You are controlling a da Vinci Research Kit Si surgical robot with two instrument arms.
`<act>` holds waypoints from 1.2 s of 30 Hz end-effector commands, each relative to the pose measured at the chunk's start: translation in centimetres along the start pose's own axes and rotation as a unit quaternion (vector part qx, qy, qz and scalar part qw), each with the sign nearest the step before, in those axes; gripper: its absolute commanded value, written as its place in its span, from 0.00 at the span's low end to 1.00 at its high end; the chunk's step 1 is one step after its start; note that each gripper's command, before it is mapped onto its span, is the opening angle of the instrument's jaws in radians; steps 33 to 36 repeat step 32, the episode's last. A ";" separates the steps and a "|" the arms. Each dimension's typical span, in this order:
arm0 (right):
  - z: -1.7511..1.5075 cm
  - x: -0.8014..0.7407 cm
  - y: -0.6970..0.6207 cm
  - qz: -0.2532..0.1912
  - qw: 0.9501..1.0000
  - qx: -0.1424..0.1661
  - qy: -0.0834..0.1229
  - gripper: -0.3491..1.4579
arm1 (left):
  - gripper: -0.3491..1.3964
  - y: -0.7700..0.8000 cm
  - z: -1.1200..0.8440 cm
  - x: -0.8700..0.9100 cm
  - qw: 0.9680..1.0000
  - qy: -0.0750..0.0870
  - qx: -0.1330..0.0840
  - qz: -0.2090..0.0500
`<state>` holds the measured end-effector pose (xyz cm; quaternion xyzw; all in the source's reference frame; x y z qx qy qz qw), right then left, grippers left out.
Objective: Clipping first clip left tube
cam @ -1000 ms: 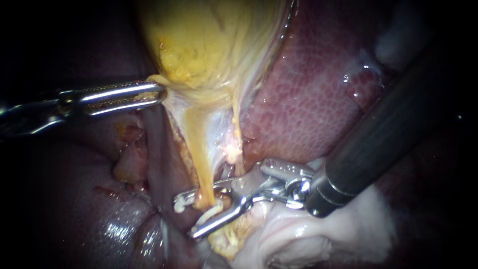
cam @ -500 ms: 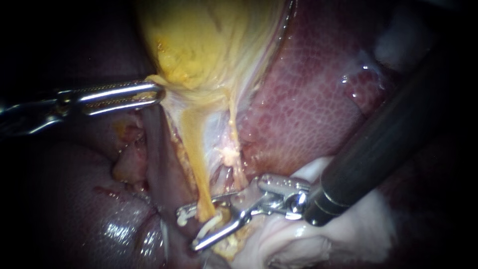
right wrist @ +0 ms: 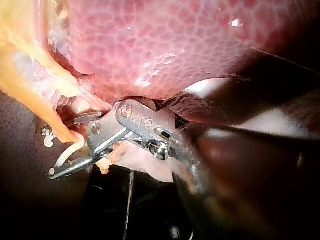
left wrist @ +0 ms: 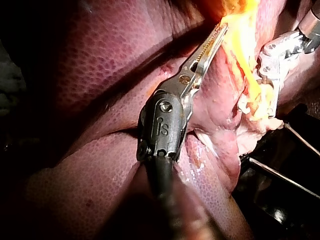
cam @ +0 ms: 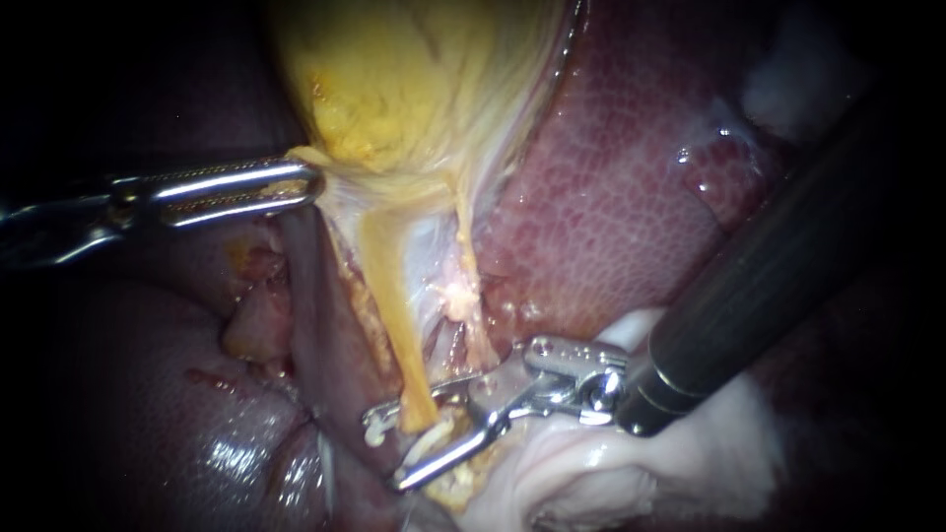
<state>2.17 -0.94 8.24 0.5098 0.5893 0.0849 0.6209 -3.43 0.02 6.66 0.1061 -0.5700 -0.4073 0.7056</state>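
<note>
Liver, mottled red and wet with glints, fills the endoscope view from 1 to 4 o'clock and shows again, darker, at 8 o'clock. Everything beyond it is black. A yellow gallbladder hangs at 12 o'clock.

The left instrument comes in from 9 o'clock. Its hand is pressed together on the gallbladder's lower edge, pinching it between both jaws. The left tube, a yellow strand, runs from that edge down toward 6 o'clock.

The right instrument enters from 2 o'clock. Its hand is spread around the tube's lower end and holds a white clip, one leg against each jaw. Pale white tissue lies under its shaft at 5 o'clock.

In the left wrist view, thin metal rods cross a dark ground past the tissue's edge.
</note>
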 end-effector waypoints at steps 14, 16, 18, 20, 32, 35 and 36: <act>-0.06 -0.03 0.00 0.027 1.000 -0.001 0.000 0.00 | 0.00 -0.02 0.00 -0.01 1.000 0.000 -0.001 0.000; -0.06 -0.03 0.00 0.027 1.000 0.000 -0.001 0.00 | 0.00 -0.02 0.00 -0.01 1.000 0.000 -0.001 0.000; -0.07 -0.04 0.00 0.030 1.000 0.000 0.000 0.00 | 0.00 -0.03 0.00 -0.01 1.000 0.000 -0.001 0.000; -0.08 -0.04 -0.01 0.030 1.000 0.002 -0.001 0.00 | 0.00 -0.04 0.00 -0.01 1.000 0.000 -0.001 0.000; -0.12 -0.05 -0.01 0.036 0.999 0.002 -0.002 0.00 | 0.00 -0.07 0.00 -0.02 1.000 0.000 -0.002 0.000; -0.12 -0.05 -0.01 0.036 0.999 0.002 -0.002 0.00 | 0.00 -0.07 0.00 -0.02 1.000 0.000 -0.002 0.000; -0.12 -0.05 -0.01 0.036 0.999 0.002 -0.002 0.00 | 0.00 -0.07 0.00 -0.02 1.000 0.000 -0.002 0.000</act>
